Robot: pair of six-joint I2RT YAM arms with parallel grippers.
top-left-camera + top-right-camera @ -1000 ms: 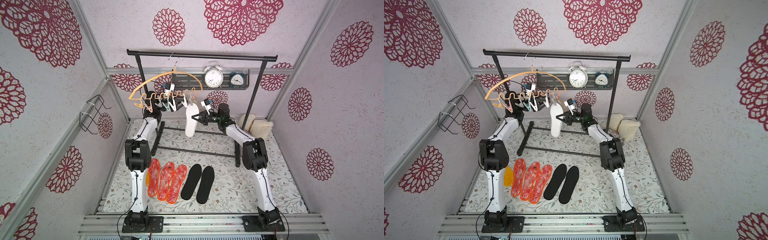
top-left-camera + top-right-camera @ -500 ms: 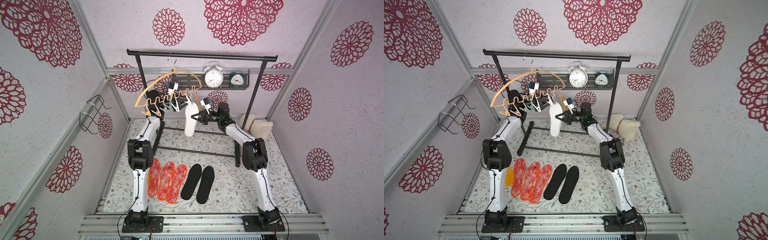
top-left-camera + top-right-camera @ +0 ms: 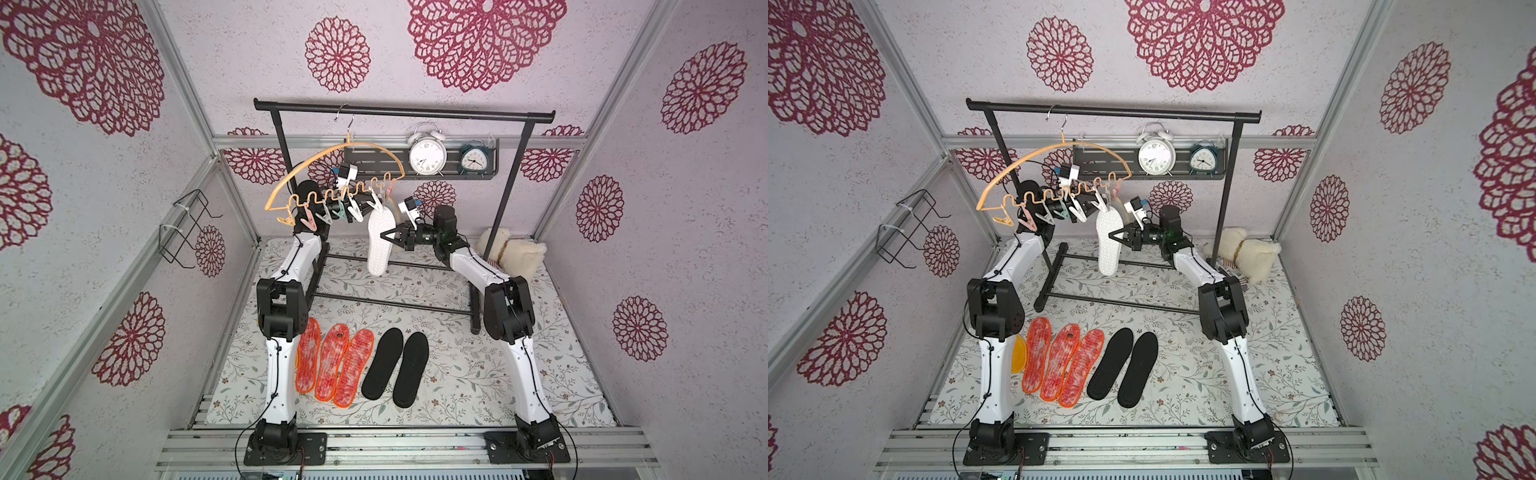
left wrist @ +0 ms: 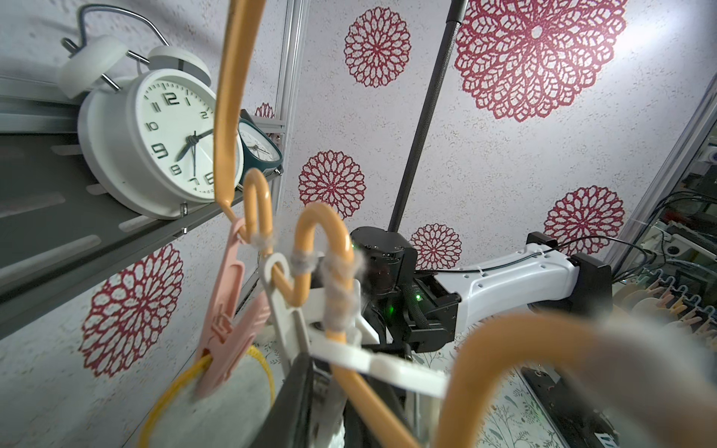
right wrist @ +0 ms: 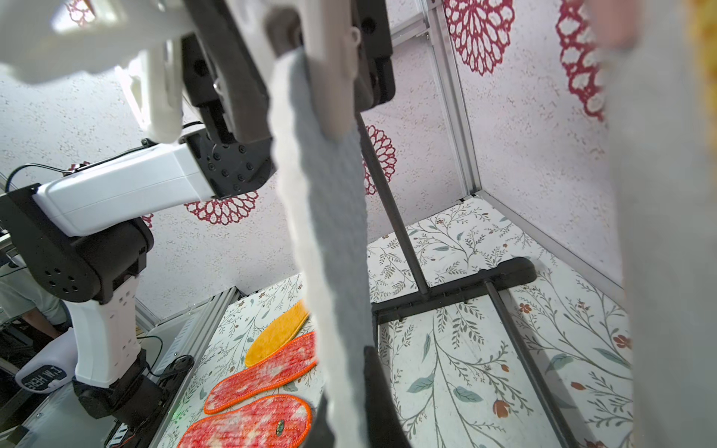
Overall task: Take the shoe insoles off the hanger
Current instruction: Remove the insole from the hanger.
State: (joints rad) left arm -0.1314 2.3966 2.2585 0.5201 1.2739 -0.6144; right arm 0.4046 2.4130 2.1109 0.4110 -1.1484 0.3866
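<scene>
Pinching the pale insole (image 3: 378, 257), the right gripper (image 3: 384, 237) steadied it while the left gripper (image 5: 306, 73) squeezed its white clothespin (image 4: 287, 306) for release.

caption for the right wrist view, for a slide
Right gripper clamps the hanging pale insole; red-speckled insoles and a yellow insole lie on the floral mat below.

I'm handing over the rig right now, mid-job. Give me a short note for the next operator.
Right hand: shut on the pale insole, which hangs from the hanger.
Left hand: up at the white clothespin; grip unclear.
Done: three red insoles, two black insoles, one yellow insole on the table.
To do: pale insole, plus a yellow-edged insole under the pink clothespin.
</scene>
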